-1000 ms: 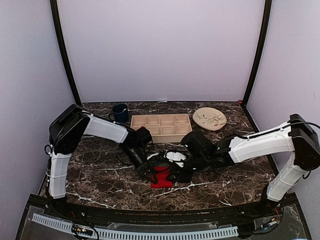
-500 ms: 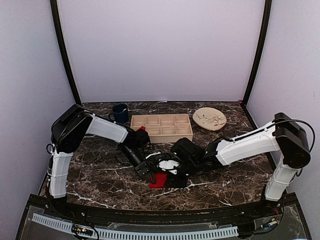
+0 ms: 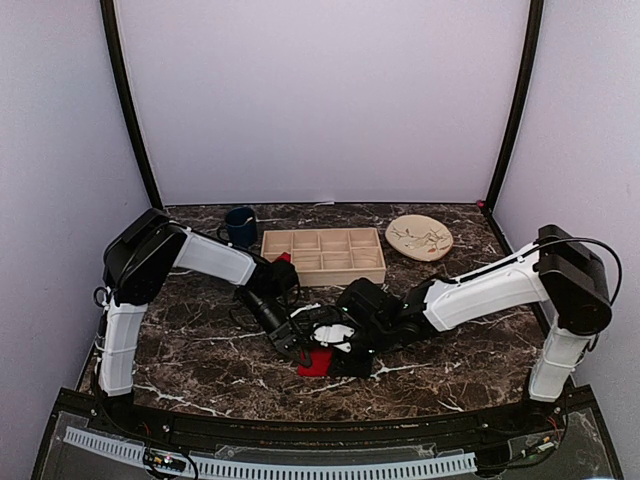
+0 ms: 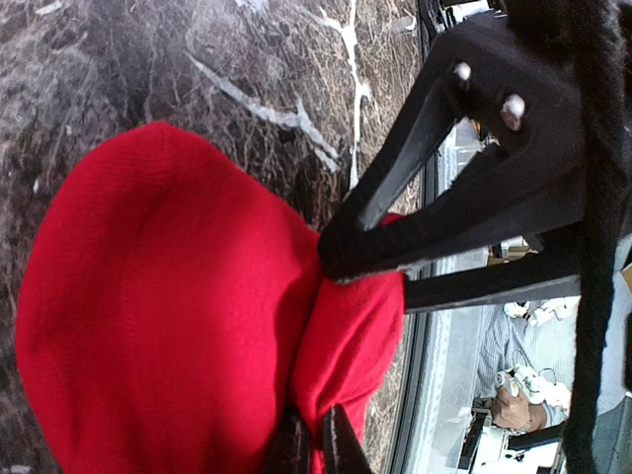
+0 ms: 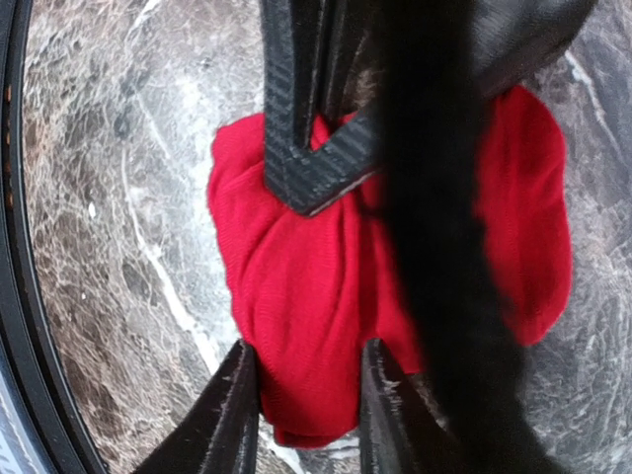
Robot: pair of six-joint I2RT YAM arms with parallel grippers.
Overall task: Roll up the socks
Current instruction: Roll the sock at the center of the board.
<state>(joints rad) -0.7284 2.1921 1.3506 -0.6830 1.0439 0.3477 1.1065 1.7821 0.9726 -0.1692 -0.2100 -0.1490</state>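
The socks [image 3: 317, 363] are a bright red bundle on the marble table, near the front centre. My left gripper [image 3: 299, 349] reaches in from the left, shut on a thin fold of red fabric [image 4: 341, 336] at the bundle's edge. My right gripper [image 3: 338, 352] comes in from the right. In the right wrist view its two fingers [image 5: 237, 415] press on either side of a bulge of the socks [image 5: 306, 326]. The left gripper's black fingers [image 5: 316, 148] cross above that bulge. No white print shows on the fabric.
A tan compartment tray [image 3: 323, 256] stands behind the arms, with a small red patch [image 3: 283, 258] at its left end. A dark blue mug [image 3: 240, 226] is at the back left. A round tan plate [image 3: 419, 238] is at the back right. The table's front rail runs close below the bundle.
The right arm has slid left over the red bundle, and its jaws have narrowed onto the fabric. The left gripper has held its pinch and shifted slightly.
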